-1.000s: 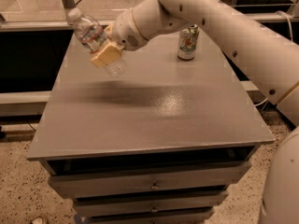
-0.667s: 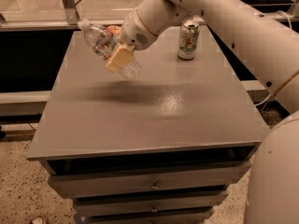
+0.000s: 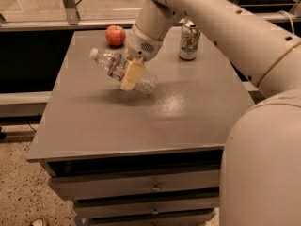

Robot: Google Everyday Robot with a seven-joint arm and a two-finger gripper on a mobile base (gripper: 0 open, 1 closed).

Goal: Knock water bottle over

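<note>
The water bottle [image 3: 113, 66] is a clear ribbed plastic bottle with a white cap and a white, red and blue label. It is tilted steeply, cap pointing up-left, its base low over the grey table top [image 3: 188, 117]. My gripper [image 3: 130, 73] is opening around the bottle's middle, one cream finger [image 3: 132, 76] across its front. The white arm reaches in from the upper right.
A red apple [image 3: 115, 35] sits at the table's back left. A green-and-white drink can [image 3: 189, 41] stands upright at the back right. Drawers [image 3: 153, 187] run below the table's front edge. A metal rail and glass lie behind the table.
The gripper has carried the bottle to the right and lower toward the table's middle. The bottle has tipped further toward lying down. The apple has come into sight behind it.
</note>
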